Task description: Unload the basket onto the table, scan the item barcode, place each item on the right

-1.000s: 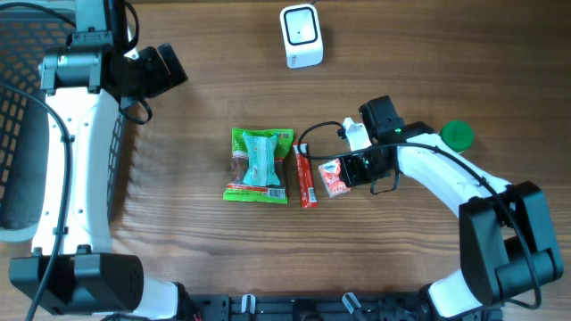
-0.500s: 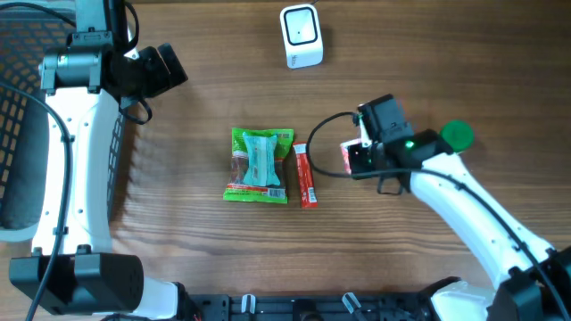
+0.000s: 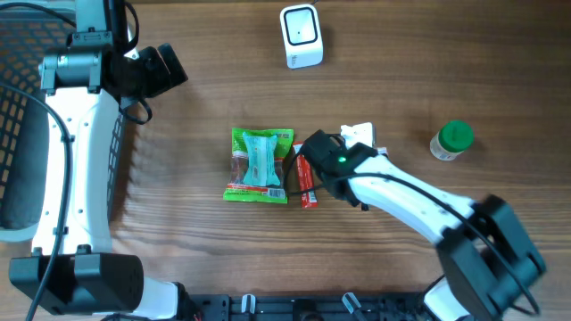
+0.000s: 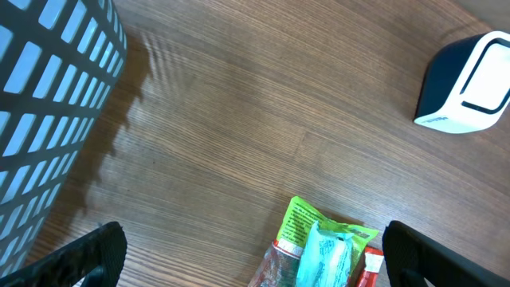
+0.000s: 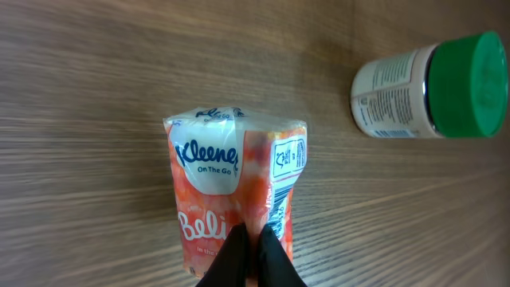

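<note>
An orange and white Kleenex tissue pack [image 5: 235, 187] hangs above the wood table, my right gripper [image 5: 252, 253] shut on its lower seam. A barcode strip shows on the pack's right edge. From overhead only a white corner of the pack [image 3: 359, 134] shows beside the right arm's wrist [image 3: 335, 162]. The white scanner [image 3: 301, 36] stands at the far middle of the table and also shows in the left wrist view as the scanner [image 4: 466, 84]. My left gripper [image 4: 255, 259] hovers open at the far left, holding nothing.
A green snack bag [image 3: 259, 165] and a red stick packet [image 3: 306, 178] lie mid-table under and left of the right wrist. A green-lidded bottle [image 3: 451, 140] lies at the right. A black mesh basket [image 3: 27, 107] fills the left edge.
The right arm picked the tissue pack up from beside the red stick packet, and its wrist has swung left over that packet. The left arm has not moved.
</note>
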Robot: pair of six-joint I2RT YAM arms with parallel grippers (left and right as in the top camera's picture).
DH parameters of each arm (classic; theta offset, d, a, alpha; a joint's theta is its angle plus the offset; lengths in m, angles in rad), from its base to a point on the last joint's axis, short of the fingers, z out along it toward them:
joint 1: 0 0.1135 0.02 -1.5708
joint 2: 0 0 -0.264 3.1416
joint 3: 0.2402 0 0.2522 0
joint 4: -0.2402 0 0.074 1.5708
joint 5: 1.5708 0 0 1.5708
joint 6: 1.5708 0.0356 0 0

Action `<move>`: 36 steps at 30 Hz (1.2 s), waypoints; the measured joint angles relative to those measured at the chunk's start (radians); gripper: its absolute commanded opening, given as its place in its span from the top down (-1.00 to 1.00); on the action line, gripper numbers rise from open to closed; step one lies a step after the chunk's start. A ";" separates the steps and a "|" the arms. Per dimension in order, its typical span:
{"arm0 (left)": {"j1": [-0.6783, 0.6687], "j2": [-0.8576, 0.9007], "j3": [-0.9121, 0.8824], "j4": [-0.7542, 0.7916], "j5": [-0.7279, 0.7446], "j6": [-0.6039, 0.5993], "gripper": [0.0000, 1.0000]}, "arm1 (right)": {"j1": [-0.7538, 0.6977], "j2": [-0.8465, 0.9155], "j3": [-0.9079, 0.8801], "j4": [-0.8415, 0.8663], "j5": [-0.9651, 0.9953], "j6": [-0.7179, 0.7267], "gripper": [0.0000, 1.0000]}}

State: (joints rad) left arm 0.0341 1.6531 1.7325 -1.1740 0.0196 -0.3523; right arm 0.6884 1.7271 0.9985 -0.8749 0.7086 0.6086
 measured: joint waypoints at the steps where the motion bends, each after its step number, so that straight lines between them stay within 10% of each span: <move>1: 0.000 0.000 0.000 0.000 0.000 0.000 -1.00 | 0.000 0.019 0.000 0.001 0.007 0.005 0.91; 36: 0.000 0.000 0.000 0.000 0.000 0.000 -1.00 | 0.000 -0.021 0.082 0.115 -0.200 -0.125 0.19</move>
State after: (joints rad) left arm 0.0341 1.6531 1.7325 -1.1740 0.0196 -0.3523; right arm 0.6884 1.7061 1.0809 -0.7597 0.5083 0.4835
